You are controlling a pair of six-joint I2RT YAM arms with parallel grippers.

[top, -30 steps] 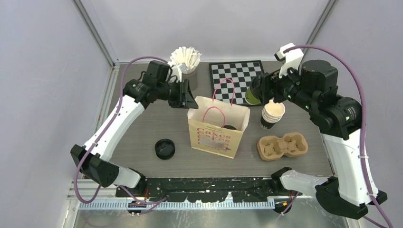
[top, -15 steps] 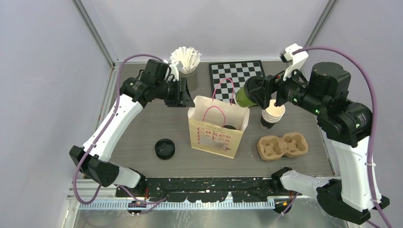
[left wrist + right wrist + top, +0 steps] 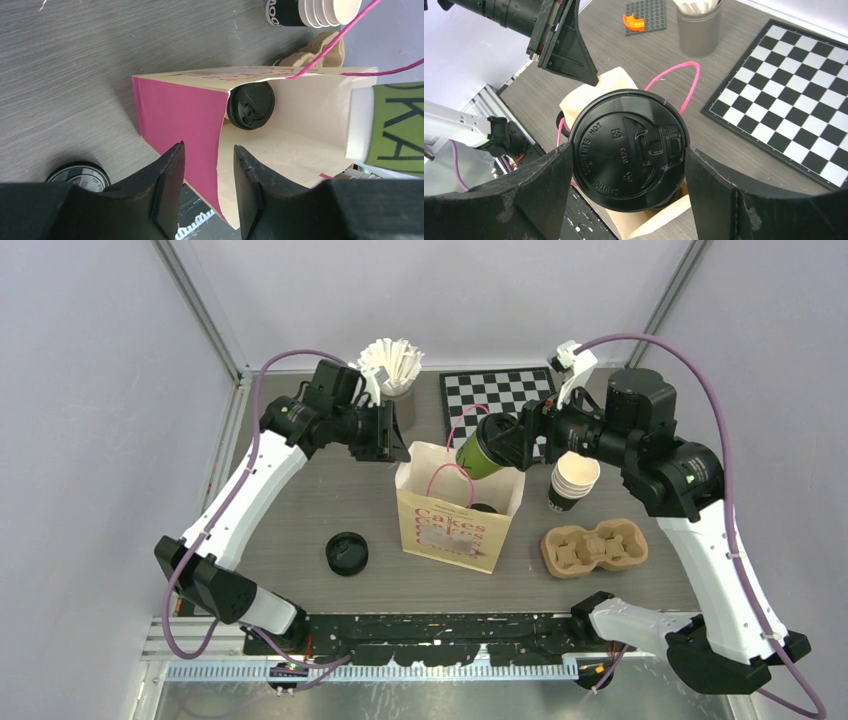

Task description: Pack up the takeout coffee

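Right hand [image 3: 629, 150]: clasped around the takeout coffee cup [image 3: 482, 450], one finger on each side of its wall just below the lid.
Takeout coffee cup: olive-green wall, black lid on, held in the air and tilted, base end pointing down-left toward the open top of the paper bag [image 3: 450, 525]. It was over the bag's far rim and not yet inside.
Left hand [image 3: 209, 150]: fingers parted, standing astride the top edge of the bag's left side wall, pink panel on one side and cream interior on the other. Whether the pads pressed the paper could not be told.
Paper bag: cream with pink cord handles, upright on the counter [image 3: 300, 520], mouth open.
Second lidded cup [image 3: 251, 105]: already standing on the bag's floor, only its black lid showing, tucked into a corner.
Loose lid [image 3: 347, 553]: black, flat on the counter to the left of the bag, apart from it.
Stack of empty cups [image 3: 573, 480]: nested, white insides up, just right of the bag.
Cup carrier [image 3: 594, 547]: brown pulp, both wells empty, near the stack on its near side.
Checkerboard [image 3: 500, 400]: flat at the back, behind the bag.
Grey holder [image 3: 393, 365]: filled with white folded papers, back left, beside the checkerboard.
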